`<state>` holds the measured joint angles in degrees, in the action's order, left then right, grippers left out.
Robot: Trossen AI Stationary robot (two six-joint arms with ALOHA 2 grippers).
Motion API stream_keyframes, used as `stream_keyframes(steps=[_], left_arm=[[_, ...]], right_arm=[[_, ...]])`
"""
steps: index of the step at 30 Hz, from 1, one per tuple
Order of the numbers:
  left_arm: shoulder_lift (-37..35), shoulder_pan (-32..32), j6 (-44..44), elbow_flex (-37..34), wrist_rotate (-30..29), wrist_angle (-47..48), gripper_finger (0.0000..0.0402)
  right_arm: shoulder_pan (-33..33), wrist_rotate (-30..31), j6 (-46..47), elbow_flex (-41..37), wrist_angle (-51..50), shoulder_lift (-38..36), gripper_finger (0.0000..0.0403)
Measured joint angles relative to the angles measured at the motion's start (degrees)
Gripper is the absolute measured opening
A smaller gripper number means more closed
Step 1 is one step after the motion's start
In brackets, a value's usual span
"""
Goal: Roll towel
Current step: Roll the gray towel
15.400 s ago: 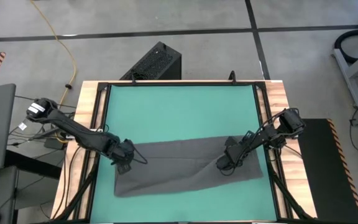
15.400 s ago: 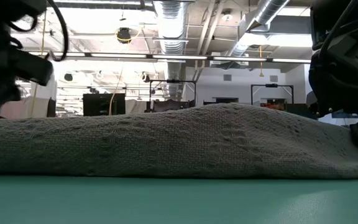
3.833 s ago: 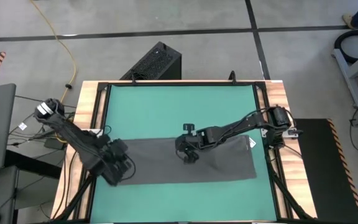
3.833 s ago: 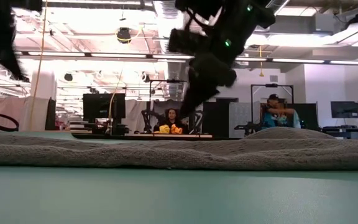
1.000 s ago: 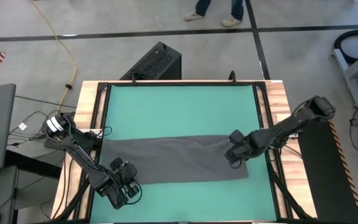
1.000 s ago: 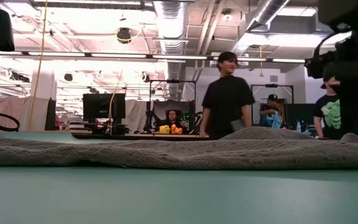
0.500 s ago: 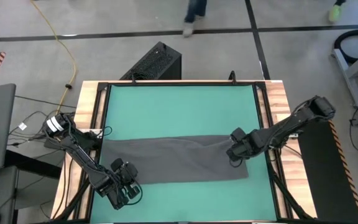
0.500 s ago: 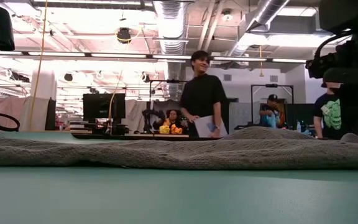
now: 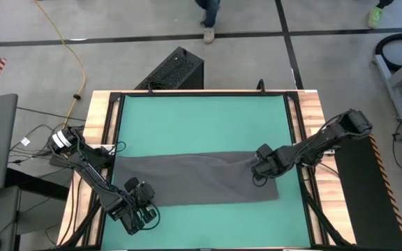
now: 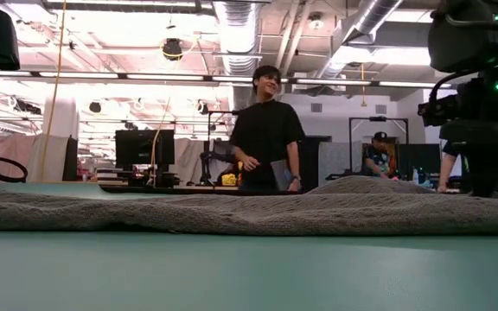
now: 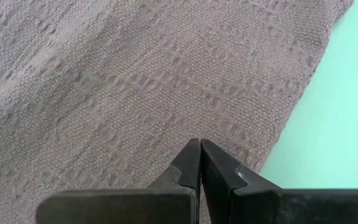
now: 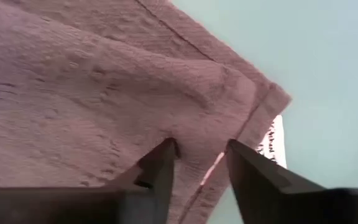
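The towel is a dark grey strip lying flat across the near half of the green mat, from left to right. The low view shows it as a low ridge. My left gripper is shut and stands over the towel's near left corner, its tips just inside the towel's edge. My right gripper is open at the towel's far right corner, pointing steeply down, beside the small white tag. My left gripper points its shut tips down at the cloth near the near left corner; I cannot tell whether they touch it. My right gripper comes from above with both fingertips on the towel just inside its far right corner. A low hump of cloth lies between the spread fingers. The towel stays flat on the mat.
The green mat is bare beyond the towel's far edge. A black frame borders the mat on the table. A black box stands on the floor behind it. A person stands in the room beyond the far edge.
My right gripper has sunk a little and shifted slightly toward the table's left, onto the towel's far right corner. The towel has not moved. A person has walked across the room behind the table.
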<state>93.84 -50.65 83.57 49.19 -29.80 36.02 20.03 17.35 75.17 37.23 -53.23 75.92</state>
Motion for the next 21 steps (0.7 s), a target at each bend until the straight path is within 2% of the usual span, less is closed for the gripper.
stream_keyframes(steps=[8, 13, 17, 21], left_arm=[[0.00, 0.00, 0.09, 0.00, -0.04, 0.01, 0.0000], [0.00, 0.00, 0.11, 0.00, 0.17, 0.01, 0.0000], [0.00, 0.00, 0.06, 0.00, 0.08, 0.02, 0.0000], [0.00, 0.00, 0.07, 0.00, 0.07, 0.06, 0.0000]], right_arm=[[0.07, -0.51, -0.21, 0.00, 0.06, -0.17, 0.0018], [0.95, 0.02, 2.77, 1.58, -1.80, -0.17, 0.0018], [3.10, 4.16, 4.26, 4.57, -4.43, -0.17, 0.0014], [4.73, 5.43, 10.16, 5.53, -9.80, 0.24, 0.0012]])
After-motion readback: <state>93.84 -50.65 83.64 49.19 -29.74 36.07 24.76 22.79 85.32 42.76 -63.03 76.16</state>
